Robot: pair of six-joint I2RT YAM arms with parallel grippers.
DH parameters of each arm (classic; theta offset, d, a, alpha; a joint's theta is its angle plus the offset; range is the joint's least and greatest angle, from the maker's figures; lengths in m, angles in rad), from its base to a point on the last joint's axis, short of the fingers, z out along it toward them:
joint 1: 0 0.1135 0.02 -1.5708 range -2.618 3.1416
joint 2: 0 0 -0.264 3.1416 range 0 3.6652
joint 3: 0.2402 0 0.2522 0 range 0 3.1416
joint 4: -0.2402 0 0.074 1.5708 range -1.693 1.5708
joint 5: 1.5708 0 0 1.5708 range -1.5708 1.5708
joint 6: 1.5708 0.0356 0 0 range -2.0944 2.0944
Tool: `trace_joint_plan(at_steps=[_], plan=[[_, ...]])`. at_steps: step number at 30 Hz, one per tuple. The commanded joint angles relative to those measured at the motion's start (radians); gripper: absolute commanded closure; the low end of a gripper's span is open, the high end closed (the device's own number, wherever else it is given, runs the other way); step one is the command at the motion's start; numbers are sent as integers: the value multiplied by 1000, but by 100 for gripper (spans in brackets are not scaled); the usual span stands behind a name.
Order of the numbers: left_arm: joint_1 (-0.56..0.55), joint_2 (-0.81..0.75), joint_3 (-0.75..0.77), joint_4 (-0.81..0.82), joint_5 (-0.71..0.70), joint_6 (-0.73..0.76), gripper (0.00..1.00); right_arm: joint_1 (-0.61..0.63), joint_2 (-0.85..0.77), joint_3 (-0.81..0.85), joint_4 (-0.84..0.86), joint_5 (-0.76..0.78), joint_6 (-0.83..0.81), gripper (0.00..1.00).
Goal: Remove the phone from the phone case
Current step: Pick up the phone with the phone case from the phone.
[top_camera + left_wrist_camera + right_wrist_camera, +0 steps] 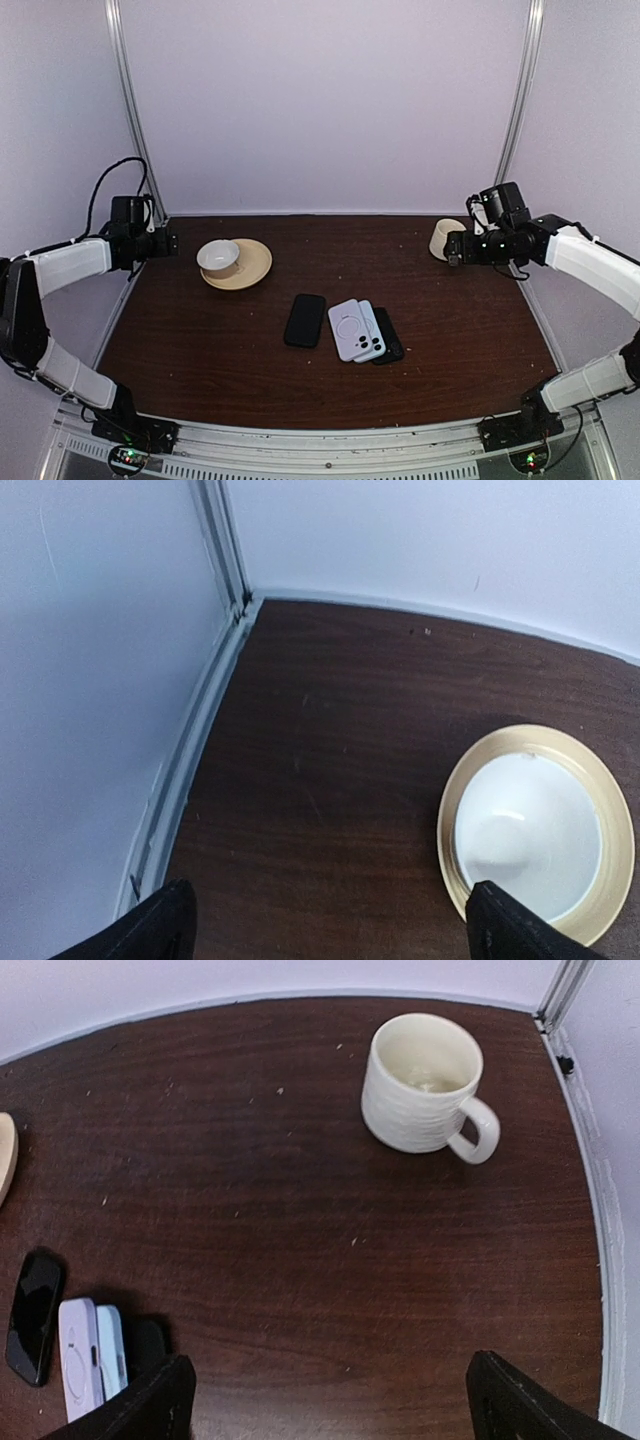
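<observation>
- the left gripper (165,243) is hovering over the far left corner of the table (200,340), its fingers spread wide and grasping nothing.
- its wrist camera is looking down at bare wood and at the white bowl (527,825), which is sitting in the tan plate (530,738).
- the right gripper (452,248) is hanging over the far right corner, near the white mug (425,1085), with its fingers likewise parted and empty.
- the task's thing is lying mid-table, well apart from both arms: a white phone case (348,330) with a ring on its back, resting back-up on top of a fanned pile.
- a pale blue case (372,335) and a black case (390,348) are peeking out from under its right side.
- a black phone (304,320) is lying flat by itself just to the left of the pile.
- (whether the white shell is actually carrying a phone is not showing from here, since only its back is facing up.)
- the arms are probably sitting out at the sides to keep the overhead view of the pile unblocked, so the job is looking not yet begun.
- the cases are overlapping, so i am judging that the next move calls for one gripper pinning the white case while the other is peeling a corner free.
- the risk is dragging the whole pile along.
</observation>
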Motion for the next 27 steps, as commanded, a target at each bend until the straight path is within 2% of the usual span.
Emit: trace_joint_plan(at_steps=[1, 3, 6, 13, 18, 27], plan=[[9, 6, 87, -350, 58, -177, 2, 103, 18, 22, -158, -47, 79, 0], [8, 1, 129, -441, 130, -192, 2, 173, 31, 20, -161, -47, 110, 1], [8, -41, 177, -598, 158, -189, 2, 291, 69, 39, -174, -31, 156, 1], [9, -148, 299, -873, 155, -73, 2, 557, 273, 230, -304, 175, 294, 1], [8, -188, 272, -885, 100, 22, 2, 675, 484, 408, -394, 234, 331, 0], [1, -404, 130, -777, 8, 25, 2, 734, 739, 627, -503, 222, 331, 1]])
